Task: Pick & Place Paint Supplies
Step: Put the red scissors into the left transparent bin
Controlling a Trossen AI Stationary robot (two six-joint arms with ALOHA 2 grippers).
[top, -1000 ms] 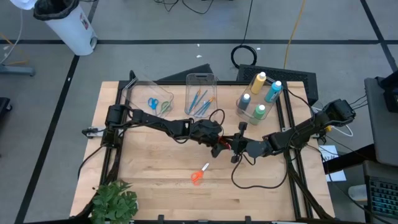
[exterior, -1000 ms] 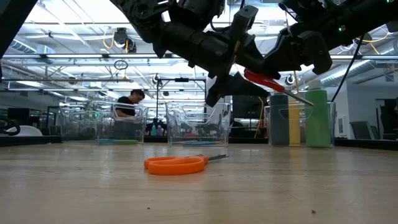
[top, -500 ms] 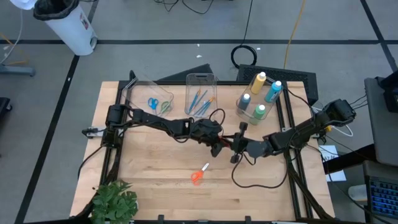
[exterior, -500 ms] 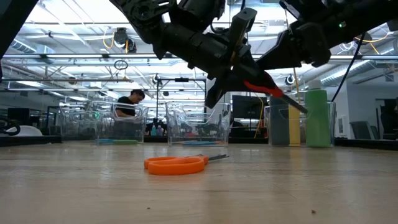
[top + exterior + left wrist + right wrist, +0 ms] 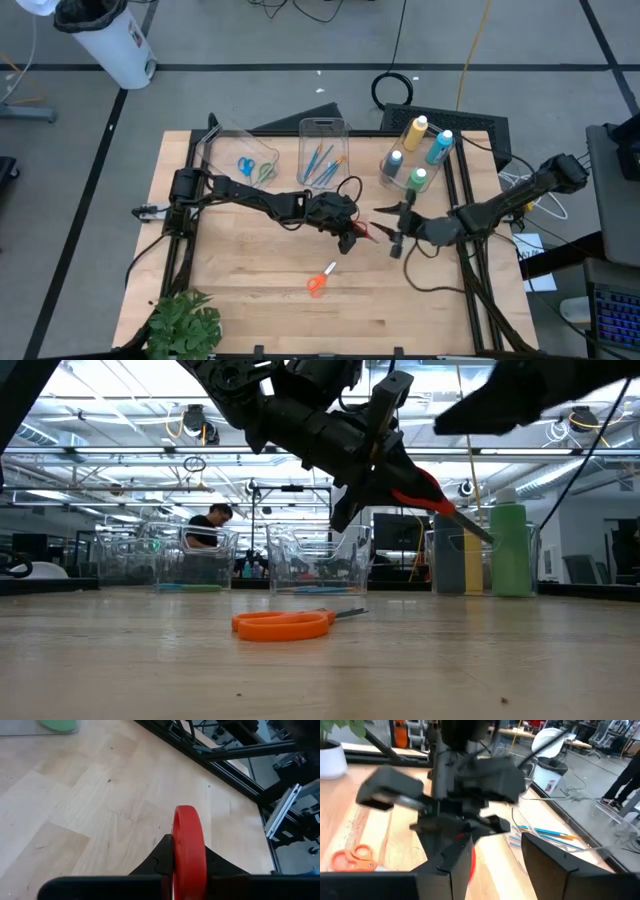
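Note:
My left gripper is shut on red-handled scissors above the middle of the table. My right gripper is open and empty a little to the right of them; its wrist view looks at the left gripper and the red handle. Orange-handled scissors lie flat on the table nearer the front, also seen in the low view. My left gripper pinches the red handle loop between its two fingers. The fingers slant down from the table's left. The scissors are lifted clear of the table, and their blades stick out past the fingers, slanting down.
Three clear bins stand along the far edge: one with blue and green scissors, one with brushes, one with paint bottles. A green plant stands at the near left corner. A person shows in the room behind.
My right gripper has drawn back from the red scissors toward the table's right edge and has risen. My left gripper has closed on the red scissors, taking them over from my right, while its arm has kept still.

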